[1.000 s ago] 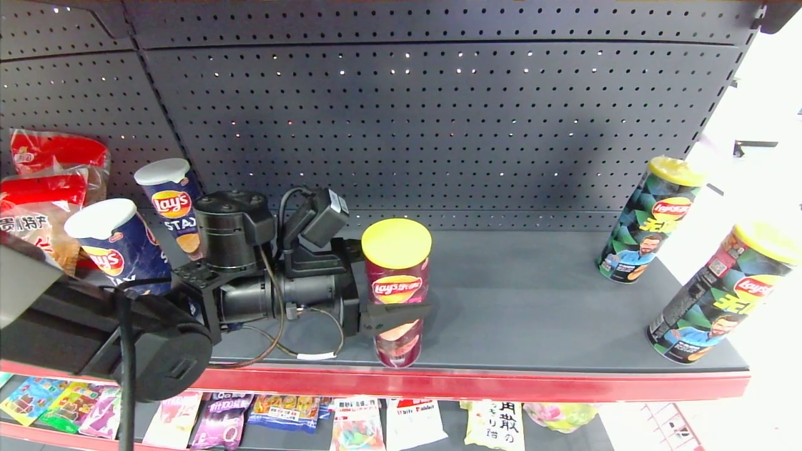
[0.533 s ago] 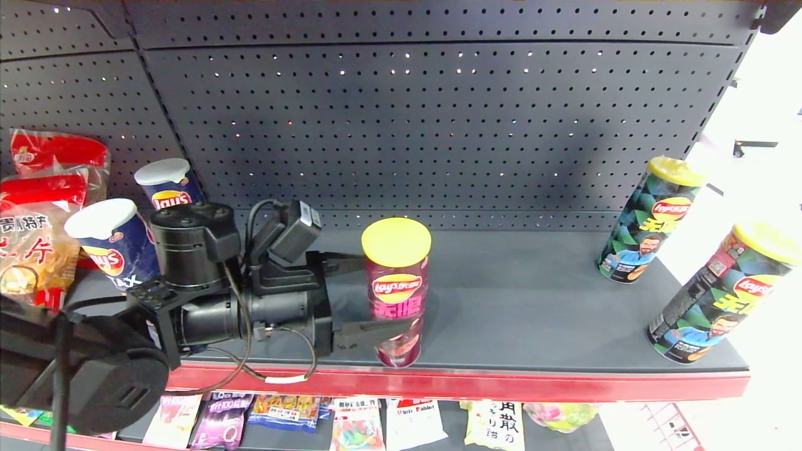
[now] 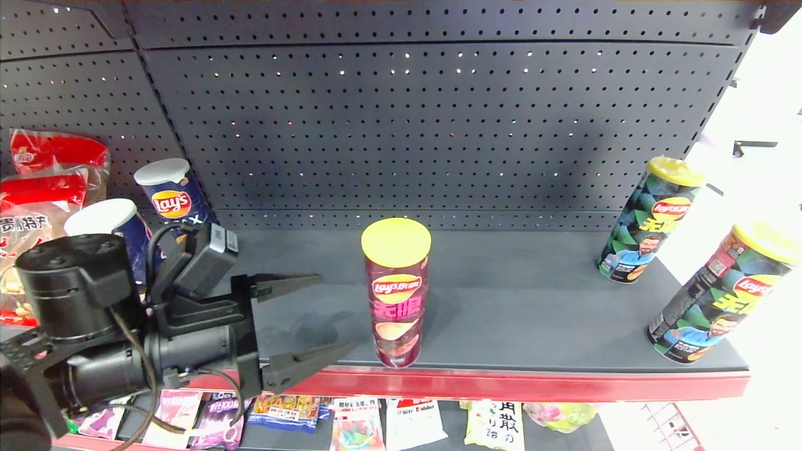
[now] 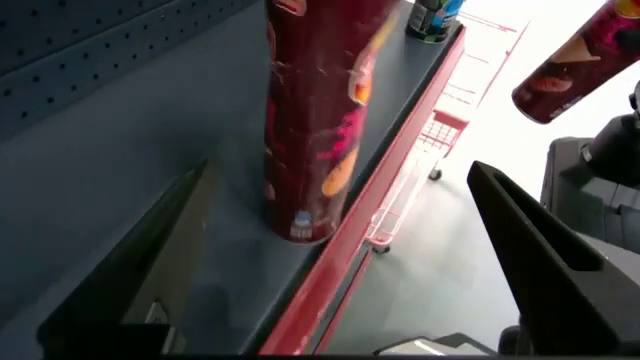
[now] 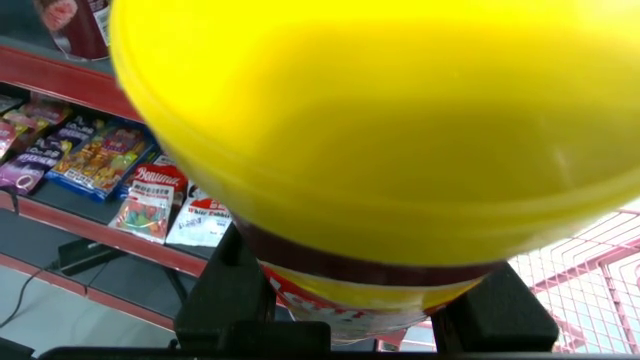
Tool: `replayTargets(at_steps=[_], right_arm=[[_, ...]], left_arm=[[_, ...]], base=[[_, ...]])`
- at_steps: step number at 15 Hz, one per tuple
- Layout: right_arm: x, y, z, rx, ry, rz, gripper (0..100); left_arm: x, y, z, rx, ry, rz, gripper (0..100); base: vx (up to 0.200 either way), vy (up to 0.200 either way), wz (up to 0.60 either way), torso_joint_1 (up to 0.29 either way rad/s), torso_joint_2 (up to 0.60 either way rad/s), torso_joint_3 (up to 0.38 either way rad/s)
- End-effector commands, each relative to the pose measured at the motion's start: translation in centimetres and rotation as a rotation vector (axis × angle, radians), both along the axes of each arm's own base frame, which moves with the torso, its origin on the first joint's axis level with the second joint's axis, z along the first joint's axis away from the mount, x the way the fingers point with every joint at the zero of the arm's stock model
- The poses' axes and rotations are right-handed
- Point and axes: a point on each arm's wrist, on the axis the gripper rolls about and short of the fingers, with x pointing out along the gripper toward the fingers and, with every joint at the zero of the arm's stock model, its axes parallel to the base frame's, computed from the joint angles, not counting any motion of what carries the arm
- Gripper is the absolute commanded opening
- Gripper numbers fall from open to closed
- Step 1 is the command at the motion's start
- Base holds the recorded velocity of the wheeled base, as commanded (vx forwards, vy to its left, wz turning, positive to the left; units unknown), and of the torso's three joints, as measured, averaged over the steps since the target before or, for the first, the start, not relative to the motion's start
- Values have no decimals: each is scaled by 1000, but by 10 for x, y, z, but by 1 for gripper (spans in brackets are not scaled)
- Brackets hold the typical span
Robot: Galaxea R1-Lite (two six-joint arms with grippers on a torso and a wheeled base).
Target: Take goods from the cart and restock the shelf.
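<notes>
Left tool (image 3: 329,313): jaws spread wide and holding nothing, just left of the maroon can (image 3: 396,294) and apart from it. The can stands upright under its yellow lid near the red front edge of the shelf (image 3: 532,294), about midway along. Right tool (image 5: 360,315): fingers (image 5: 230,300) closed against either side of a second can (image 5: 350,120), also yellow-lidded, with snack packets (image 5: 150,195) on a lower shelf behind it. Two green cans (image 3: 648,222) stand at the shelf's right end and two blue cans (image 3: 172,197) at its left.
</notes>
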Motion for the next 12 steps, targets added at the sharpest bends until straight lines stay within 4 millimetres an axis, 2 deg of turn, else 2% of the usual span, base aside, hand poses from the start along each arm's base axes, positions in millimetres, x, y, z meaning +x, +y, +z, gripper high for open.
replayTargets(at_steps=[1, 3, 5, 6, 7, 8, 10, 12], right_arm=[[2, 0, 8, -4, 20, 8, 0], [17, 0, 43, -3, 91, 31, 0], [46, 2, 84, -13, 155, 105, 0], [60, 3, 98, -22, 180, 146, 0], [73, 5, 106, -31, 204, 190, 0], [92, 10, 118, -41, 233, 272, 0], [115, 26, 130, -48, 271, 408, 0], [140, 36, 137, -52, 282, 444, 0]], left_arm=[[-41, 19, 5, -8, -45, 73, 100], [-67, 32, 8, -4, -85, 222, 100], [-93, 46, 14, 9, -107, 371, 100], [-107, 53, 14, 20, -100, 398, 100], [-120, 58, 13, 32, -83, 401, 100], [-143, 68, 9, 56, -53, 407, 100], [-174, 81, 1, 79, -19, 418, 100], [-188, 87, -1, 90, -3, 425, 100]], base=[[0, 0, 0, 0, 0, 0], [0, 0, 0, 0, 0, 0], [0, 0, 0, 0, 0, 0], [0, 0, 0, 0, 0, 0], [0, 0, 0, 0, 0, 0], [0, 0, 0, 0, 0, 0], [0, 0, 0, 0, 0, 0], [0, 0, 0, 0, 0, 0]])
